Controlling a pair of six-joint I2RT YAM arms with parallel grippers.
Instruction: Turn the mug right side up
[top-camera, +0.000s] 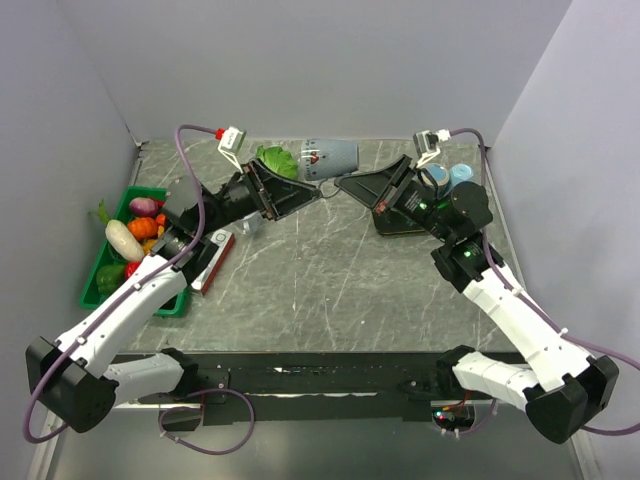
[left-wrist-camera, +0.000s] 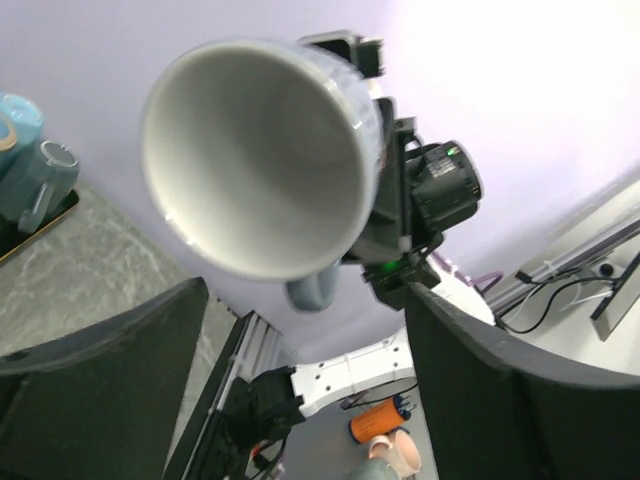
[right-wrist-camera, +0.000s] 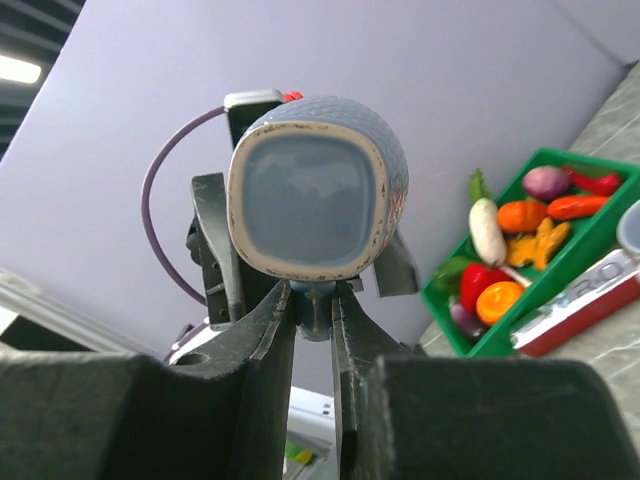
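Ref = green veg bin (top-camera: 96, 268). Left claw (top-camera: 305, 196), up-right of bin: jaws wide, nothing in them, mug rim just beyond its tips. Mug (top-camera: 330, 155) further right of bin, held in the air above the table (top-camera: 330, 290). Right claw (top-camera: 345, 185), farthest from bin, pinched narrow on the handle (left-wrist-camera: 310, 292).

Risk, IMO: handle-only pinch, so mug may swivel or slip & drop, esp. if left claw nudges rim while closing.

Long axis approx horizontal; mouth twd bin/left arm, base twd right arm.

Blue-grey mug (top-camera: 330, 155), white inside
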